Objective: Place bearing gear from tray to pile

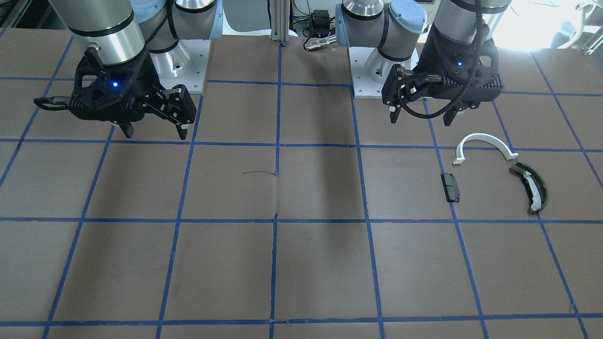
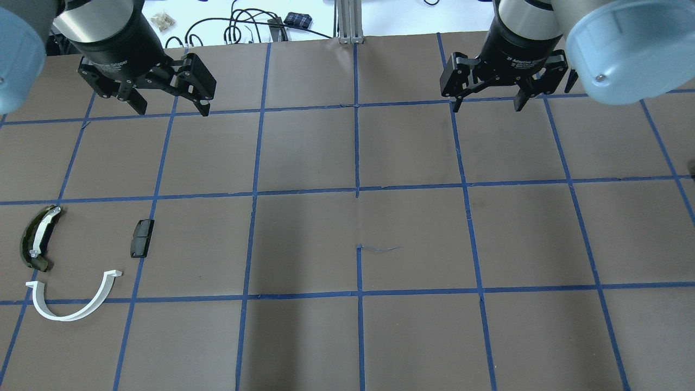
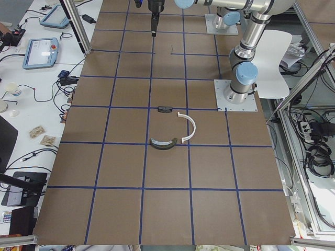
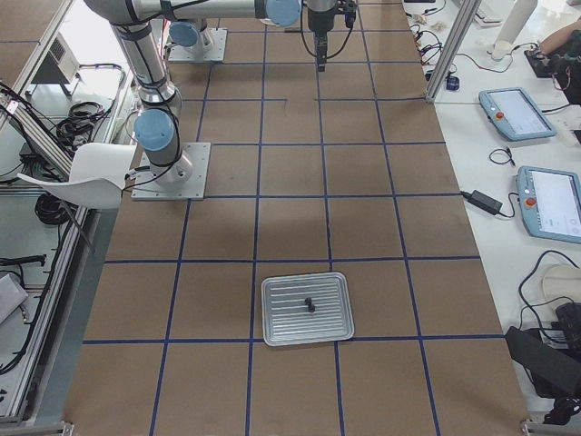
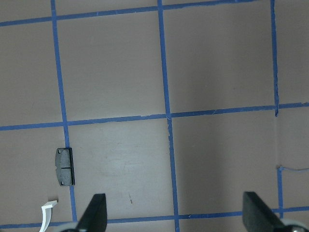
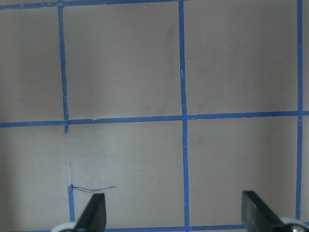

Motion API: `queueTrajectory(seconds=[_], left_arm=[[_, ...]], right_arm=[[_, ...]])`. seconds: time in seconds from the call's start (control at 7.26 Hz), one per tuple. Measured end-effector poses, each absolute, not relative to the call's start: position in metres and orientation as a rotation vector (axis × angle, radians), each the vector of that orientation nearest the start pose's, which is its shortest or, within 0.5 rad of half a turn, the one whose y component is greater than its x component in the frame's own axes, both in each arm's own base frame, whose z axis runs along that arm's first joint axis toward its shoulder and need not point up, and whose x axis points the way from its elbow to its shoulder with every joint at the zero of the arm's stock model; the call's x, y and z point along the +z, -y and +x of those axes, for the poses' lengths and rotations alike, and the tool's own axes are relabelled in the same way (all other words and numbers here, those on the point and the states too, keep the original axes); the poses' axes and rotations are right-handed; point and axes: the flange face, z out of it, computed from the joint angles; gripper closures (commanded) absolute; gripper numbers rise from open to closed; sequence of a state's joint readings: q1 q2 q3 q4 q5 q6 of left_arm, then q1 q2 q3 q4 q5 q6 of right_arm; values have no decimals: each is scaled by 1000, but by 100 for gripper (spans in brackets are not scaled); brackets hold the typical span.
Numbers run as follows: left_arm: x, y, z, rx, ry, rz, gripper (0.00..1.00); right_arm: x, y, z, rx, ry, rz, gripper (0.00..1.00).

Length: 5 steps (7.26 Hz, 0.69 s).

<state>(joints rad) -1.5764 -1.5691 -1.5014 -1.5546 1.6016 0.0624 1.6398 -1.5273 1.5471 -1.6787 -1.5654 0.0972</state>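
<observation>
The pile lies on the brown table on my left side: a white semicircular arc, a small black block and an olive-green curved piece with a white strip. The overhead view shows the arc, the block and the olive piece. A metal tray shows only in the exterior right view, with a small dark bearing gear in it. My left gripper is open and empty, above the table beside the pile. My right gripper is open and empty, far from the tray.
The table is covered in brown paper with a blue tape grid. The left wrist view shows the black block and an end of the white arc. Tablets and cables lie on a side bench.
</observation>
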Motion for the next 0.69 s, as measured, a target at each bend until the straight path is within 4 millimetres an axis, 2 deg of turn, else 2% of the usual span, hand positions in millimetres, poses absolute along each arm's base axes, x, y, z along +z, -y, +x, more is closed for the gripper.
queueTrajectory(seconds=[0.69], left_arm=[[523,500,-132,-139,-3133,95,0]], right_arm=[[489,505,166,-97,-3136,22,0]])
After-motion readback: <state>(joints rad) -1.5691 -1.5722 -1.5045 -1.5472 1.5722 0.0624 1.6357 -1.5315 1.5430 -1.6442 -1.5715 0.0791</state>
